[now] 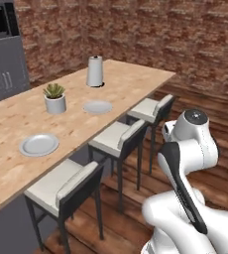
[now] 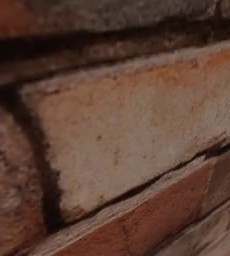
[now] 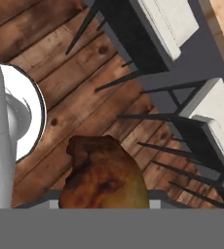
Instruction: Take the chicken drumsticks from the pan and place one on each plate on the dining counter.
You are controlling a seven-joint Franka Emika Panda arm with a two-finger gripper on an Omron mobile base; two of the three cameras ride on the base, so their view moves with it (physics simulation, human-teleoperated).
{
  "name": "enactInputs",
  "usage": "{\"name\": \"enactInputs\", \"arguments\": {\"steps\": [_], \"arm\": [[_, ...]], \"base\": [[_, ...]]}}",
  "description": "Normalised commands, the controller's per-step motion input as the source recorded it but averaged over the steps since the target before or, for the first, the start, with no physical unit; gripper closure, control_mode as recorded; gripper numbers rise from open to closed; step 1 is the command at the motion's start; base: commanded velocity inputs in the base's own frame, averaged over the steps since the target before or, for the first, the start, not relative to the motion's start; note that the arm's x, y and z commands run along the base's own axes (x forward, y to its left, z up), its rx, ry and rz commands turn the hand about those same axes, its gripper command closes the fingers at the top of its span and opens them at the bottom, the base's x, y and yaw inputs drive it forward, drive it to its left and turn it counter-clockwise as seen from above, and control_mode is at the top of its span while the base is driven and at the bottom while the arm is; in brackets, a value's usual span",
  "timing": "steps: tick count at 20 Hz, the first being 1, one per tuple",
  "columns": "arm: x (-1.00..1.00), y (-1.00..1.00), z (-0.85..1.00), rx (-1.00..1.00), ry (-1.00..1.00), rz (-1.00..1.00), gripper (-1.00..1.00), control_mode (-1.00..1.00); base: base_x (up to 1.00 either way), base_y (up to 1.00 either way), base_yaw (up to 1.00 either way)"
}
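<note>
Your gripper (image 3: 104, 206) sits clamped on a glossy brown chicken drumstick (image 3: 104, 177), which you carry low over the wooden floor (image 3: 60, 107) beside the cream-cushioned stools (image 3: 216, 112). Both light-grey plates, the near plate (image 1: 38, 144) and the far plate (image 1: 97, 107), wait bare on the dining counter (image 1: 17, 116), well apart from you. The likeliest slip is the drumstick dropping to the floor, or your arm clipping a stool as you lift toward the near plate.

text: none readable | labels: none | brands: none | numbers: none | signs: none on any surface in view
</note>
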Motion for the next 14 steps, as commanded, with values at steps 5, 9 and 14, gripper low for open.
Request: {"name": "enactInputs", "arguments": {"steps": [5, 9, 14], "arm": [[0.00, 0.00, 0.00, 0.00, 0.00, 0.00, 1.00, 1.00], [0.00, 0.00, 0.00, 0.00, 0.00, 0.00, 1.00, 1.00], [0.00, 0.00, 0.00, 0.00, 0.00, 0.00, 1.00, 1.00]], "base": [[0.36, -0.72, 0.46], [0.46, -0.56, 0.44], [0.43, -0.53, 0.43]]}}
